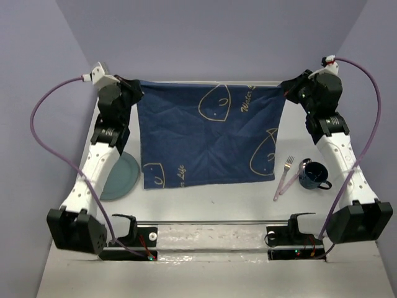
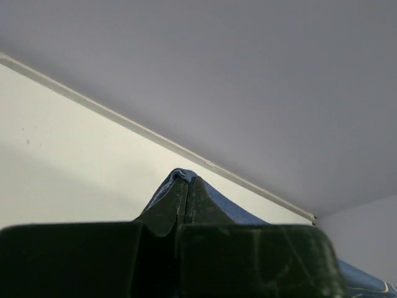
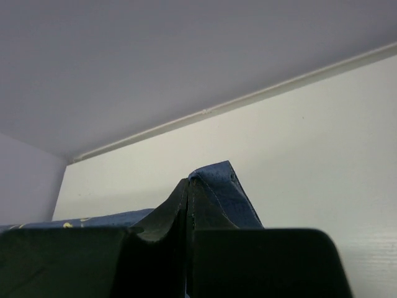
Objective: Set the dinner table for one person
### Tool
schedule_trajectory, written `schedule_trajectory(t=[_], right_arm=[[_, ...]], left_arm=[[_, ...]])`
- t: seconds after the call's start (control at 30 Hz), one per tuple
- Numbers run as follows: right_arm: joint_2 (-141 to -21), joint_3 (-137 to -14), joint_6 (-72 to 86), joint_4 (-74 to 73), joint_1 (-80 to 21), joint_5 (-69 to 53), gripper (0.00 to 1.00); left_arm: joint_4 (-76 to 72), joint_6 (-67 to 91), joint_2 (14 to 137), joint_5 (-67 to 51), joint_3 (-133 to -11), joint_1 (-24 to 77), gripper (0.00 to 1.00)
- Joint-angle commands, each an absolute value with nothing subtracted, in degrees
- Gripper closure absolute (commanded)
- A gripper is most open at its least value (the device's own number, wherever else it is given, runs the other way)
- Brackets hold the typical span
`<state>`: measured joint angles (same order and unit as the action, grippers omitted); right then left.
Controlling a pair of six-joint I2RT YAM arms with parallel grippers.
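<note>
The dark blue fish-patterned cloth (image 1: 208, 133) hangs spread over the middle of the white dinner table (image 1: 205, 195). My left gripper (image 1: 135, 90) is shut on the cloth's far left corner (image 2: 181, 176). My right gripper (image 1: 287, 90) is shut on its far right corner (image 3: 214, 174). A teal plate (image 1: 120, 177) lies at the left, partly under my left arm. A dark blue mug (image 1: 314, 176) stands at the right, with a fork (image 1: 283, 178) and a spoon (image 1: 299, 169) lying beside it.
The table's far edge meets the grey-purple wall (image 1: 205, 37) just behind both grippers. A metal rail (image 1: 211, 221) and the arm bases run along the near edge.
</note>
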<state>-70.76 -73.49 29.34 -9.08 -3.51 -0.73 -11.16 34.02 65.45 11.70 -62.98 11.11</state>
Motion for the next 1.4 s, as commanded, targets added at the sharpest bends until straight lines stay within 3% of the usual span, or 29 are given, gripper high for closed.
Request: schedule_trajectory(t=[0.0, 0.13, 0.3, 0.6, 0.73, 1.0, 1.37], right_arm=[[-73.99, -85.23, 27.60, -5.54, -2.90, 0.97, 1.00], [-77.69, -95.61, 27.16, -8.96, -2.90, 0.53, 1.00], [-73.67, -93.53, 27.33, -9.67, -2.90, 0.44, 1.00], [-64.34, -60.67, 30.85, -2.38, -2.90, -2.99, 1.00], [-65.47, -48.01, 32.78, 3.15, -2.90, -2.81, 1.00], [-74.44, -36.05, 35.24, 10.19, -2.90, -6.05, 1.00], [-68.56, -25.32, 37.18, 9.32, -2.90, -7.64, 1.00]], left_arm=[[-10.74, 36.56, 72.40, -1.28, -77.57, 3.27, 1.00], [-1.60, 34.55, 83.30, -9.40, -98.73, 2.02, 1.00], [-1.05, 34.54, 81.66, -11.42, -99.42, 1.76, 1.00], [-13.09, 38.50, 66.38, -14.77, -61.30, -2.20, 1.00], [-18.80, 40.16, 63.28, -13.71, -41.90, -2.37, 1.00], [-27.42, 42.18, 65.04, -12.22, -25.50, -2.46, 1.00], [-25.41, 42.19, 53.54, -10.46, -12.57, -2.46, 1.00]])
